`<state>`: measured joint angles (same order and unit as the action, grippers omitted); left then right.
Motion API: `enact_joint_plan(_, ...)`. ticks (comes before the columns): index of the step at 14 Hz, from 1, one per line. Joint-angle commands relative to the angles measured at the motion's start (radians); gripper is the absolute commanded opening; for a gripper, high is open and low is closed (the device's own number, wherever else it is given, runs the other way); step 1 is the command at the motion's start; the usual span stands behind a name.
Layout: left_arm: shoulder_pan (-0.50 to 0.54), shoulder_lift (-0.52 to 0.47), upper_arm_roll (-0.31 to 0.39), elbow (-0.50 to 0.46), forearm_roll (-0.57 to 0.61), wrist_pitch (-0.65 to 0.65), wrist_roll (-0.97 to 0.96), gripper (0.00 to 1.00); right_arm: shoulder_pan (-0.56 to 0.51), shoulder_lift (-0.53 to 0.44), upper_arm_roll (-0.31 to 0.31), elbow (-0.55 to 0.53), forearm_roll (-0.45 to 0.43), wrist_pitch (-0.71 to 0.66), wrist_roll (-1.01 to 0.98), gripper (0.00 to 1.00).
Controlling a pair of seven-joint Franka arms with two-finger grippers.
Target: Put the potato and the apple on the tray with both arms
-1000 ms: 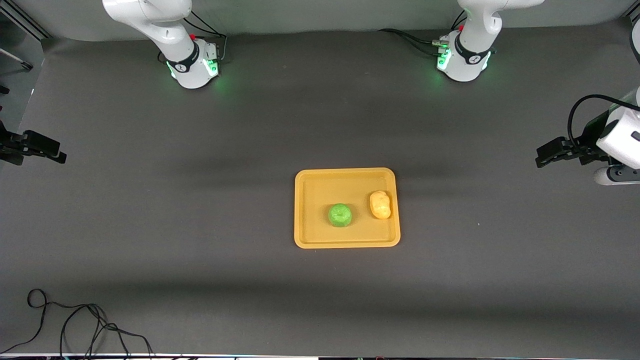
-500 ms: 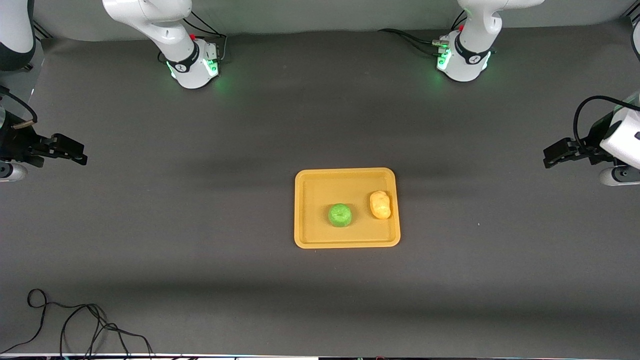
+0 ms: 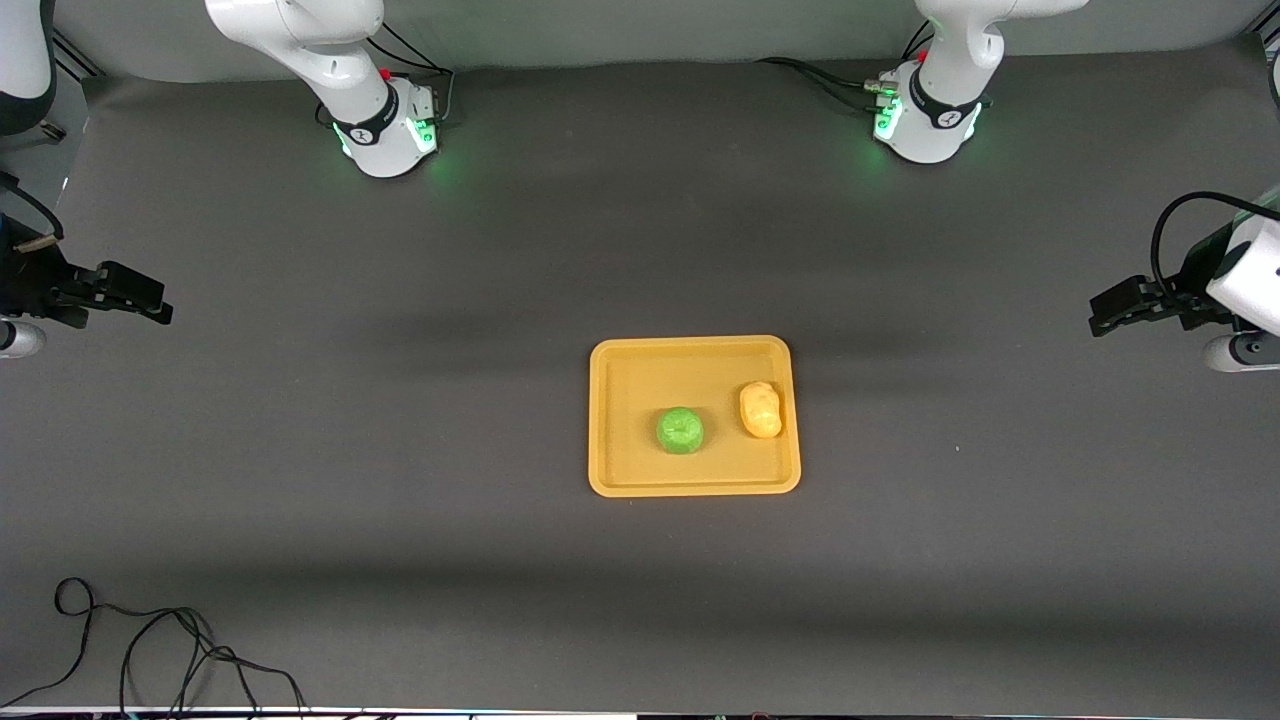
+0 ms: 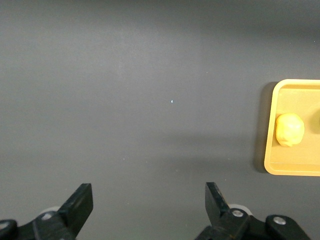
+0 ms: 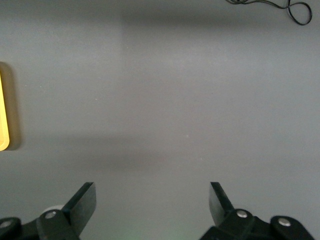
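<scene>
The yellow-orange tray [image 3: 625,365] lies mid-table. The green apple [image 3: 680,431] and the yellow potato [image 3: 761,410] rest on it, the potato toward the left arm's end. The tray [image 4: 295,167] and the potato [image 4: 289,129] also show in the left wrist view; the tray's edge [image 5: 2,115] shows in the right wrist view. My left gripper [image 3: 1105,312] is open and empty over bare table at the left arm's end, also in its wrist view [image 4: 148,200]. My right gripper [image 3: 150,300] is open and empty over bare table at the right arm's end, also in its wrist view [image 5: 152,199].
A black cable [image 3: 150,650] lies coiled at the table's front corner on the right arm's end; it shows in the right wrist view [image 5: 280,6]. The arm bases [image 3: 385,130] [image 3: 925,125] stand at the table's back edge. Dark mat surrounds the tray.
My right gripper came farther into view toward the tray, then held. My left gripper drew slightly outward. The apple and potato have not moved.
</scene>
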<state>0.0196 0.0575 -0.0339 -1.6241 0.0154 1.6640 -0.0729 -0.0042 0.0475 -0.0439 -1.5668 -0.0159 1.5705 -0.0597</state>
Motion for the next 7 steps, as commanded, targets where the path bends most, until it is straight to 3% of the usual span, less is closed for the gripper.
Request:
enact_joint_plan(1, 0.003, 0.001, -0.001, 0.007, -0.012, -0.010, 0.039, 1.00, -0.011, -0.017, 0.010, 0.001, 0.019, -0.015, 0.008, 1.00)
enact_joint_plan(7, 0.005, 0.001, -0.001, 0.013, -0.017, -0.004, 0.044, 1.00, -0.011, -0.015, 0.010, 0.002, 0.021, -0.026, 0.009, 1.00)
